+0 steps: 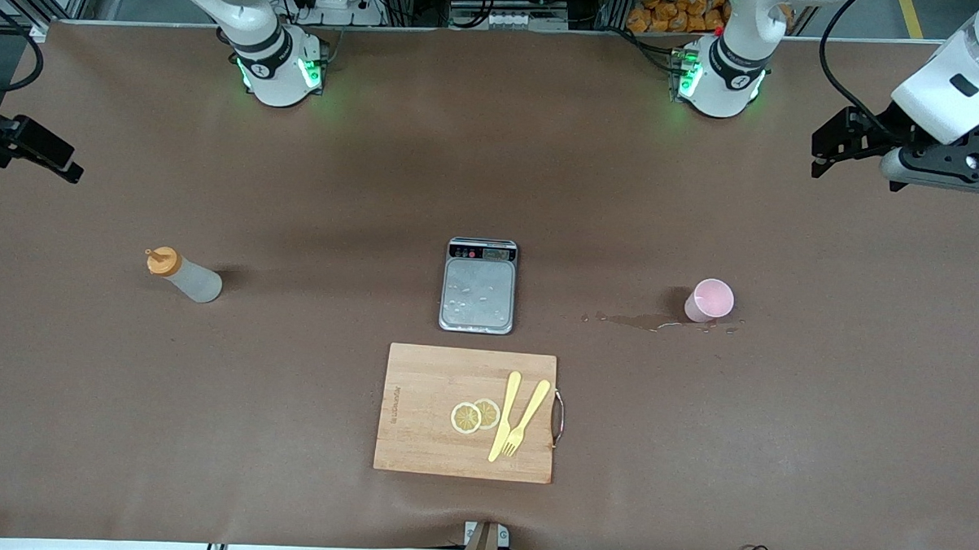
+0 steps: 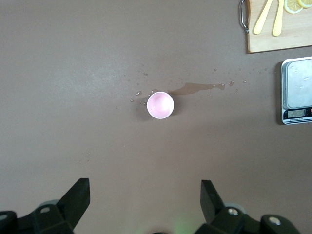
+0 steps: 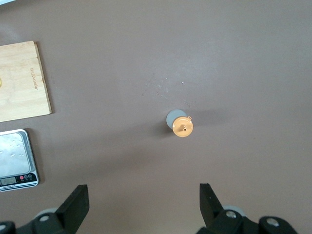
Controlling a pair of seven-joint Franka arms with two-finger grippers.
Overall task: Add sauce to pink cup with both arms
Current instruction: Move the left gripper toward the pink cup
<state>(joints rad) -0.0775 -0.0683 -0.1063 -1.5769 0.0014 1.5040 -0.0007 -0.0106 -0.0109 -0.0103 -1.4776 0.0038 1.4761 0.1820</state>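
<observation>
We kept right gripper (image 3: 141, 204) high over table, fingers spread wide, holding nothing. Sauce (image 1: 184, 276) stood upright straight below it, toward right arm's end, orange cap up; we judged this pose lined up for descent.

Scale (image 1: 478, 285) sat in middle, between both grippers, cutting board (image 1: 420, 411) just beside it.

Pink cup (image 2: 160, 105) stood upright below left gripper (image 2: 145, 202), in small wet spill (image 2: 197, 87). Left gripper also wide open, empty, up in air, probably ready to steady cup.

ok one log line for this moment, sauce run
stage: pre-grasp | left gripper: open, over pink cup | right gripper: open, over sauce bottle | cup: upright by spill
</observation>
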